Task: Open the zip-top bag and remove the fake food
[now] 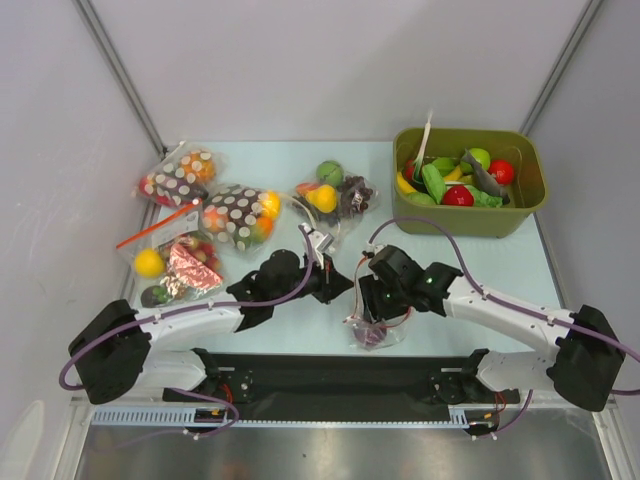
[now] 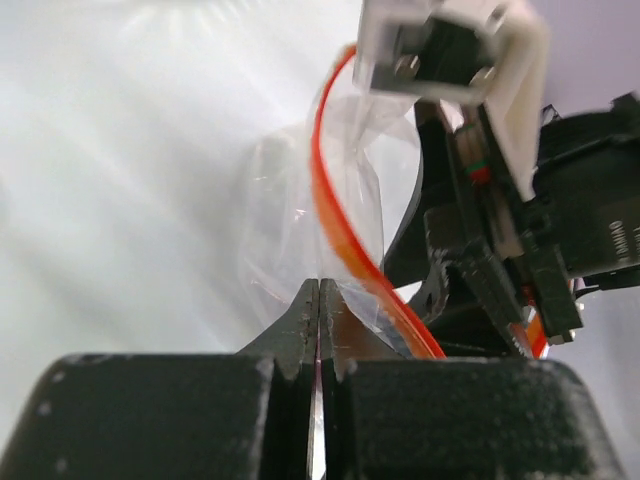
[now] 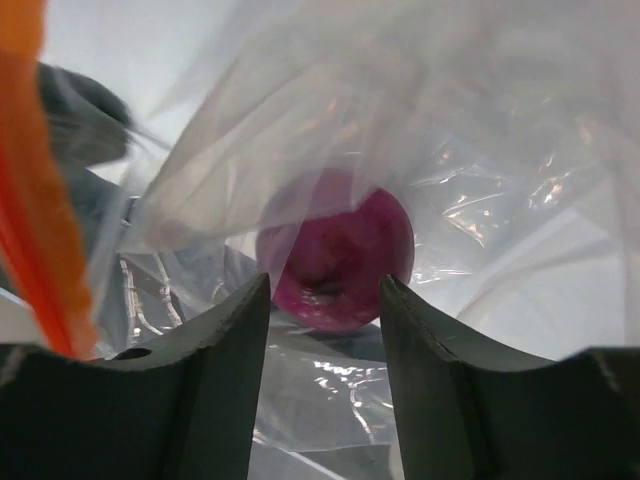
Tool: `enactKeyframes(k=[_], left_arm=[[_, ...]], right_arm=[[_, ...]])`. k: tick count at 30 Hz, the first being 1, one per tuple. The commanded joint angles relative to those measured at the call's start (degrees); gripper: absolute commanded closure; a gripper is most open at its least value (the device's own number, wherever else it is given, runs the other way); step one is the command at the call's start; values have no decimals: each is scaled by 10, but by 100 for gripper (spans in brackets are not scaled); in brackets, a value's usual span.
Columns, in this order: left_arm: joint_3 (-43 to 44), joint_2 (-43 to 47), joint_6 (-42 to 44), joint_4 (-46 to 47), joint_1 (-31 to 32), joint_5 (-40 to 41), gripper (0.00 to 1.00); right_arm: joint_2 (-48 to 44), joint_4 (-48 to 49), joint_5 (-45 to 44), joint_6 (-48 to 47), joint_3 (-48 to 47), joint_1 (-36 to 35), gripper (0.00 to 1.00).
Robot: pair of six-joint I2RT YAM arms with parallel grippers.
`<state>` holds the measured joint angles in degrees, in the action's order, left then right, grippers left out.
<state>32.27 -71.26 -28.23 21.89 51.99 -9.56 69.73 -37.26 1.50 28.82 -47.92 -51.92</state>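
The zip-top bag (image 1: 372,328) hangs crumpled between my two grippers near the table's front middle, clear plastic with a red-orange zip strip (image 2: 335,220). In the left wrist view my left gripper (image 2: 319,285) is shut on a fold of the bag's plastic (image 2: 290,210) just beside the strip. My right gripper (image 3: 323,285) stands open inside the bag's mouth, its fingers apart and touching nothing. A round purple piece of fake food (image 3: 340,255) lies in the bag just beyond the right fingertips, and it shows as a dark purple lump (image 1: 374,336) from above. Other fake food in this bag is hidden.
A green bin (image 1: 530,215) with several toy food pieces stands at the back right. Two brown white-dotted bags (image 1: 240,215) (image 1: 180,175) and a clear bag with a yellow ball (image 1: 175,265) lie at the left. Another clear bag with a green ball (image 1: 335,195) lies behind the grippers.
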Motion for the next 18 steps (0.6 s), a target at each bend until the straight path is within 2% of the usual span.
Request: enactKeyframes(k=[1,13,16,17,18], left_arm=[[26,-3,22,10,-4,4,100],[-9,30,23,7,-2,-30,98],[-47,56,19,3,7,-41,73],[-55,63,19,-2,10,-43,58],[-70,71,19,-12,13,-43,50]], right_arm=[[-7,-13,18,12,14,-9,45],[11,55,1,53,57,-34,38],[19,75,7,60,67,-35,36],[22,82,8,62,77,-35,36],[25,94,11,66,80,-37,35]])
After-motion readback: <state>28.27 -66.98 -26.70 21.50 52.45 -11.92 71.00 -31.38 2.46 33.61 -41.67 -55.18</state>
